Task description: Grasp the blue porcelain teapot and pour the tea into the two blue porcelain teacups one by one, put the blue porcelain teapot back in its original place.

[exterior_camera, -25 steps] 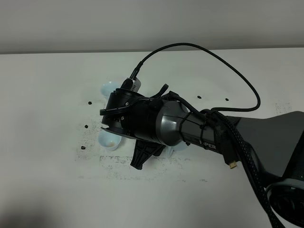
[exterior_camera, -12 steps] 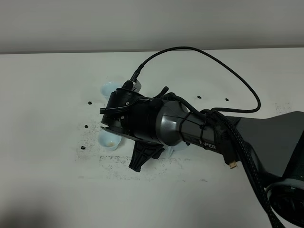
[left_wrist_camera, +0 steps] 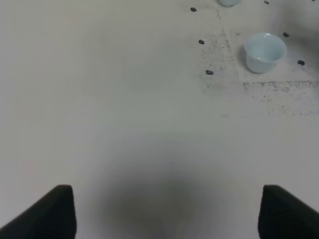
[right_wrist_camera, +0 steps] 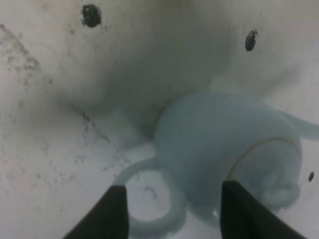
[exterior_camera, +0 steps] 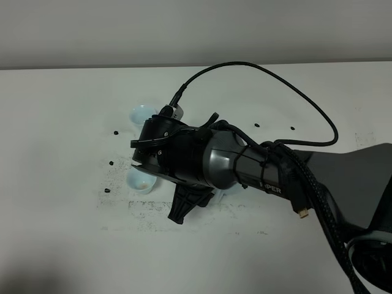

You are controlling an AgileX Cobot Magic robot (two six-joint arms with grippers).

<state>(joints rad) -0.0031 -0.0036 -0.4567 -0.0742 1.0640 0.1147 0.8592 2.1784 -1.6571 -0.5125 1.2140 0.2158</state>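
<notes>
A: Pale-blue teapot (right_wrist_camera: 224, 144): where is it?
B: Centre of the high view, beneath the right arm (exterior_camera: 245, 165). Right gripper (right_wrist_camera: 174, 211) partly open above its loop handle (right_wrist_camera: 130, 169); I'd centre, lower squarely, then close firmly.

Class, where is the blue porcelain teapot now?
Right wrist view: the blue porcelain teapot lies just ahead of the right gripper, loop handle between its fingers; from above, that arm mostly hides it.

On the table (exterior_camera: 61, 122), the far teacup (exterior_camera: 141, 114) sits behind the near teacup (exterior_camera: 138, 179). The teapot (right_wrist_camera: 224, 144) stands right of both, beneath the right arm (exterior_camera: 245, 165).
</notes>
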